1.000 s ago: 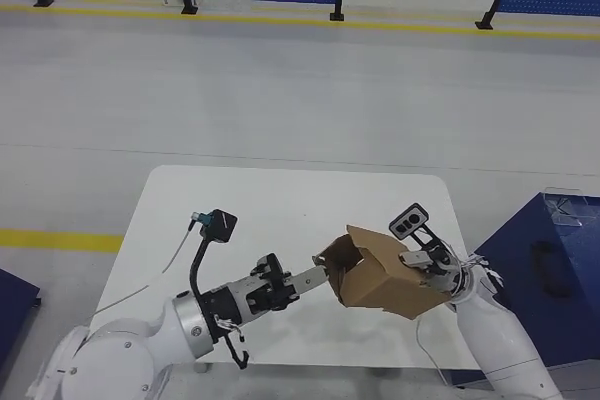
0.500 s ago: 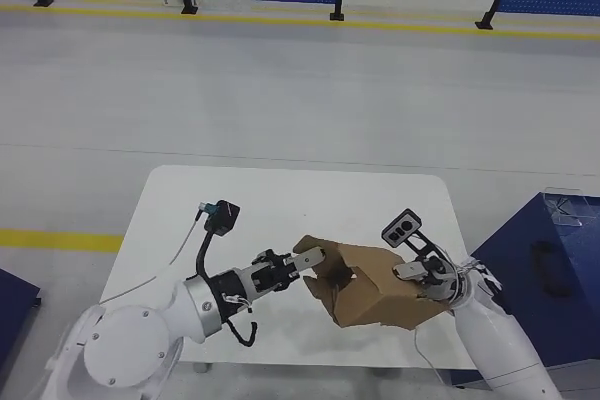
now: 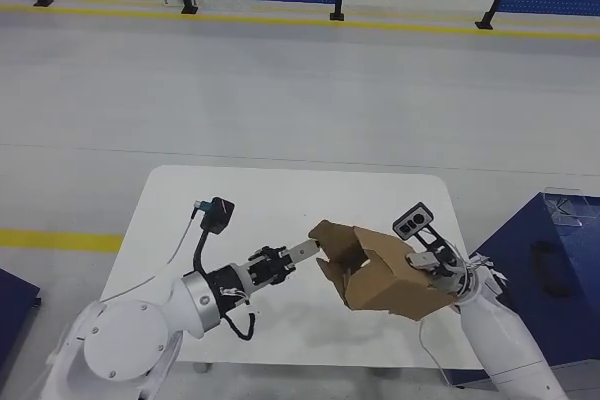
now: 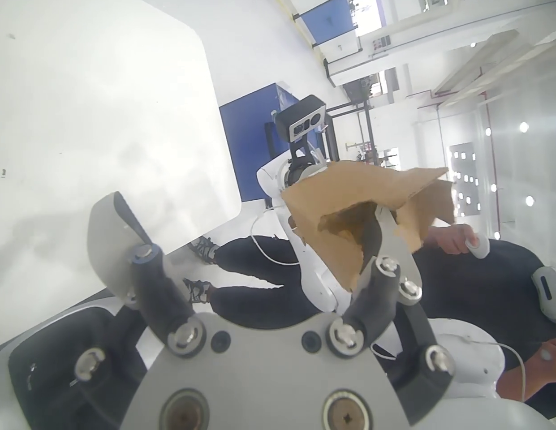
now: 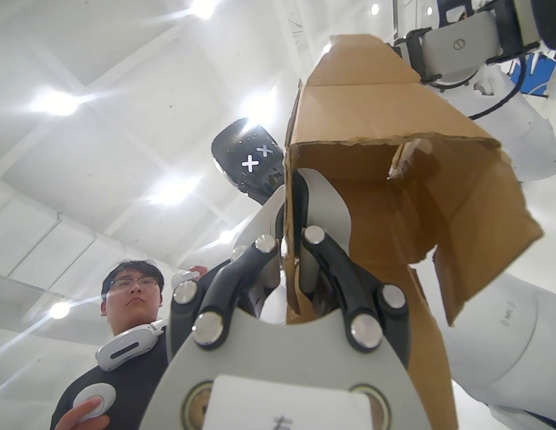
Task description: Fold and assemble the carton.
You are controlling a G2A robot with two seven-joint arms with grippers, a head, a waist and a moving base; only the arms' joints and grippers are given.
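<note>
The brown carton is held in the air over the table's near right part, partly folded, with its open end and loose flaps toward the left arm. My right gripper holds it from the right side. In the right wrist view the right gripper is shut on a side wall of the carton. My left gripper is at the carton's left end. In the left wrist view the left gripper is open wide, with one finger tucked behind a ragged flap of the carton and the other clear of it.
The white table lies bare under both arms. A blue cabinet stands just past the table's right edge, close to the right arm. Grey floor with a yellow line surrounds the table.
The carton dipped and tilted toward the left arm half a second ago, then came back up to the right. The left gripper shifted farther from the robot, staying at the carton's left flap.
</note>
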